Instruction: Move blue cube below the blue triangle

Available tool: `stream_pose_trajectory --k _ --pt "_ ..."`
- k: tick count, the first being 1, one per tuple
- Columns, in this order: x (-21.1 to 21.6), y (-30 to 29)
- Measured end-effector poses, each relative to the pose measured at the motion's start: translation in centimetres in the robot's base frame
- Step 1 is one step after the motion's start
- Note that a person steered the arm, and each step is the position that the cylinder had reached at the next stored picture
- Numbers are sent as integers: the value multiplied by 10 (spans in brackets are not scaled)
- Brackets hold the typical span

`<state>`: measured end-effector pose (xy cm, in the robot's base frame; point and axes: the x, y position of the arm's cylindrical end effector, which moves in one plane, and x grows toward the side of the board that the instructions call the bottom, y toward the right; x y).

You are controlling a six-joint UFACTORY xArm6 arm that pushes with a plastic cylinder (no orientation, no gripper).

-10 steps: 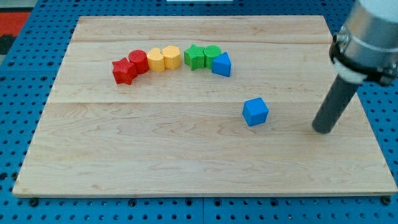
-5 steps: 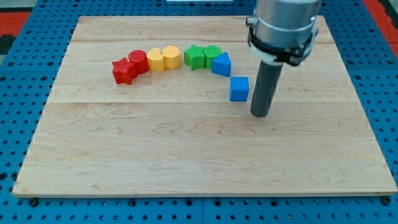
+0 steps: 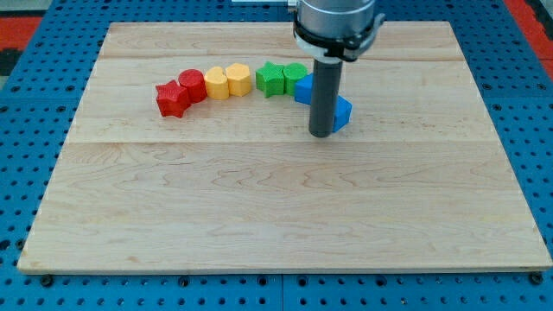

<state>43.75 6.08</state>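
The blue cube point(image 3: 343, 112) sits just below and to the right of the blue triangle point(image 3: 302, 89); the rod hides part of both. My tip point(image 3: 320, 134) rests on the board at the cube's lower left, touching or nearly touching it. The rod rises in front of the gap between cube and triangle, so I cannot tell whether they touch.
A curved row lies left of the blue triangle: two green blocks point(image 3: 271, 79) point(image 3: 295, 73), two yellow blocks point(image 3: 238, 79) point(image 3: 217, 84), a red cylinder point(image 3: 192, 85) and a red star-like block point(image 3: 171, 99). The wooden board point(image 3: 276, 216) lies on a blue pegboard.
My tip swept from the view's right to the left. The blue cube was pushed up and left, from the board's middle right to beside the blue triangle.
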Motion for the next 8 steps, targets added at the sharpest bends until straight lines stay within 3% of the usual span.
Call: stream_pose_trajectory --k 1,2,3,8 --pt "26 27" --pt "13 41" --pt "-9 40" --pt "-11 11"
